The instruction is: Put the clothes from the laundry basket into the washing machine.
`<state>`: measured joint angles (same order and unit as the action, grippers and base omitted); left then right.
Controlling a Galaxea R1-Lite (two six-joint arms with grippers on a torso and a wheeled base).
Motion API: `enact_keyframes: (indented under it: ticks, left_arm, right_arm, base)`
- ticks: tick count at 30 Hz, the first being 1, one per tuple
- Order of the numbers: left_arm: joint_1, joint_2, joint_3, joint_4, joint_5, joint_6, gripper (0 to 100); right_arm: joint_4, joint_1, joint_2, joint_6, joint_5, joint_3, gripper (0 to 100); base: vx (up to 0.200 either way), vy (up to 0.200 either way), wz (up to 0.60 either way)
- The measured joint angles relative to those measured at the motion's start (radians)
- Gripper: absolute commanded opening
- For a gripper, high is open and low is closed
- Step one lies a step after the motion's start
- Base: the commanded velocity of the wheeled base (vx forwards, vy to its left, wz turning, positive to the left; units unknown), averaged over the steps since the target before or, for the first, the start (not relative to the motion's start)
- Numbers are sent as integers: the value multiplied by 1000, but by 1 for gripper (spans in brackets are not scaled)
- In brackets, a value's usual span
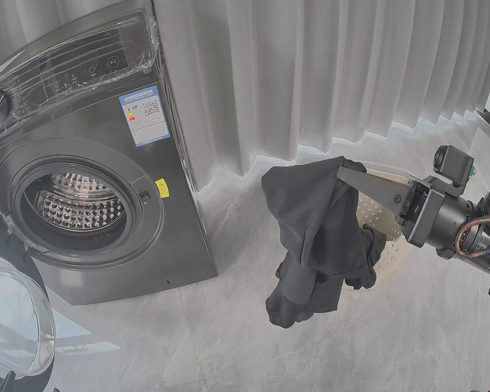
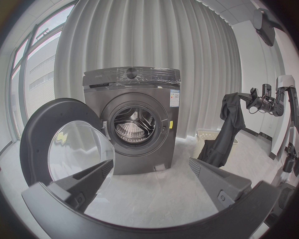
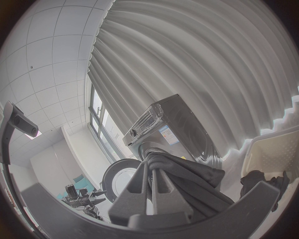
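Note:
A black garment (image 1: 317, 226) hangs in the air to the right of the washing machine (image 1: 93, 180), with my right gripper (image 1: 344, 173) shut on its upper fold. The wrist view shows the two fingers (image 3: 141, 186) pressed together on the cloth (image 3: 193, 180). Behind the garment stands the pale laundry basket (image 1: 381, 202), with more dark cloth (image 3: 258, 180) in it. The machine's round door (image 1: 11, 313) is swung wide open and the drum (image 1: 75, 203) is bare. My left gripper (image 2: 151, 161) sits low near the door, open and holding nothing.
A long grey curtain (image 1: 311, 53) runs behind the machine and basket. Grey floor tiles (image 1: 226, 352) lie open between the machine's front and the hanging garment. The open door juts out on the left side.

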<state>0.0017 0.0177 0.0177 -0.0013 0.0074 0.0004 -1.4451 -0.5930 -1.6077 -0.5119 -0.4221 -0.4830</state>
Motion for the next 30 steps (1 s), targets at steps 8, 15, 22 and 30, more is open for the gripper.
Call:
enact_keyframes:
  ticks: [8,15,22,30]
  left_arm:
    - [0,0,0,0,0,0,100]
    - [0,0,0,0,0,0,100]
    - [0,0,0,0,0,1,100]
    - [0,0,0,0,0,1,100]
  right_arm:
    - [0,-8,1,-1,-1,1,0]
    - [-2,-15,0,-1,-1,-1,0]
    - [-3,-13,0,0,-1,-1,0]
    - [-2,-7,-2,10,-1,-5,0]
  base:
    - [0,0,0]
    - [0,0,0]
    - [0,0,0]
    - [0,0,450]
